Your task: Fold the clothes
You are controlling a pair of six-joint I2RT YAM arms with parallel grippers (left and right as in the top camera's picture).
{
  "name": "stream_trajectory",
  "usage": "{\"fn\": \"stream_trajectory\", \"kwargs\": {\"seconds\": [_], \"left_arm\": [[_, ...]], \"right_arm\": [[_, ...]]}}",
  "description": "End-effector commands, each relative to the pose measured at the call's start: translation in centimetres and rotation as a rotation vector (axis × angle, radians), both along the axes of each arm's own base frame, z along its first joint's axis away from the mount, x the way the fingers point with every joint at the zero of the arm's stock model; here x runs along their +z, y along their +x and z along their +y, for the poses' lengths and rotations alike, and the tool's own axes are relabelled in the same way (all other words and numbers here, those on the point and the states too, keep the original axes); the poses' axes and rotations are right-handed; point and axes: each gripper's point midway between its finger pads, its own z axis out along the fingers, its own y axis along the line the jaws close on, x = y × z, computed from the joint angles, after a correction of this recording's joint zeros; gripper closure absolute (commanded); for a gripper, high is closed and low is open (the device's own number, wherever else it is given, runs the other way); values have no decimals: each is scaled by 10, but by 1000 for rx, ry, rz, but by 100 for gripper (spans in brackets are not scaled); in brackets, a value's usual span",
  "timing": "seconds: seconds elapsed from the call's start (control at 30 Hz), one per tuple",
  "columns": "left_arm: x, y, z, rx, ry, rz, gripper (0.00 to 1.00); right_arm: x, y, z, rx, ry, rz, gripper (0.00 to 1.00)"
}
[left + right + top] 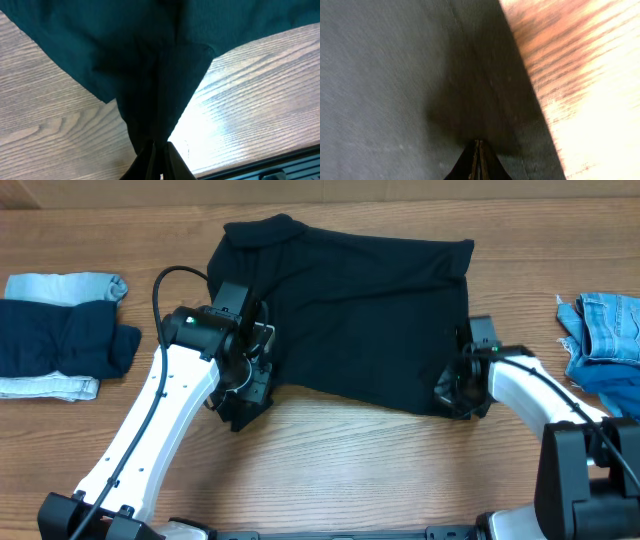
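Left fingers (142, 167) and right fingers (467, 167) each pinch a near corner of the black garment (360, 310); we should lift both evenly toward the surface's (350, 470) far edge.

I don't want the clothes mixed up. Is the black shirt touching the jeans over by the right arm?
No, bare wooden table shows between the black shirt and the jeans.

Soft, even light is falling on the table (330, 450) from above, while in the right wrist view glare is bleaching the wood white at lower right and the black garment (395, 75) is showing grainy, a shadow darkening its middle.
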Motion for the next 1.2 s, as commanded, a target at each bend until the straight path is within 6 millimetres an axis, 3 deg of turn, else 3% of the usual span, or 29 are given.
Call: {"fn": "stream_trajectory", "kwargs": {"seconds": [0.0, 0.13, 0.23, 0.33, 0.43, 0.53, 0.6, 0.67, 0.77, 0.83, 0.93, 1.07, 1.17], "left_arm": [[7, 5, 3, 8, 6, -33, 91], [7, 3, 3, -3, 10, -25, 89], [7, 5, 3, -19, 9, -33, 88], [7, 4, 3, -25, 9, -32, 88], [7, 0, 3, -52, 9, -18, 84], [7, -6, 5, -67, 18, 10, 82], [11, -4, 7, -42, 30, -1, 74], [20, 20, 27, 83, 128, -105, 62], [16, 53, 26, 148, 61, -206, 62], [-5, 73, 22, 200, -29, -183, 73], [-50, 79, 17, 224, -61, -52, 86], [-110, 94, 16, 292, -35, 38, 89], [-135, 104, 26, 352, -30, 55, 89]], "right_arm": [[-18, -15, -6, -62, -27, 2, 96], [-18, -48, -28, -149, -129, 126, 96], [-3, -55, -40, -204, -125, 162, 96], [33, -41, -52, -267, -88, 43, 96], [60, -29, -55, -218, -97, -89, 96], [73, -24, -56, -218, -97, -154, 96], [75, -11, -49, -147, -67, -200, 96], [80, 2, -35, -52, 1, -256, 96], [87, 19, -22, 48, 58, -335, 96], [89, 25, -15, 69, 89, -357, 96], [82, 27, 1, 111, 131, -341, 96], [59, 30, 32, 265, 138, -295, 96], [43, 31, 38, 301, 136, -262, 96]]}}
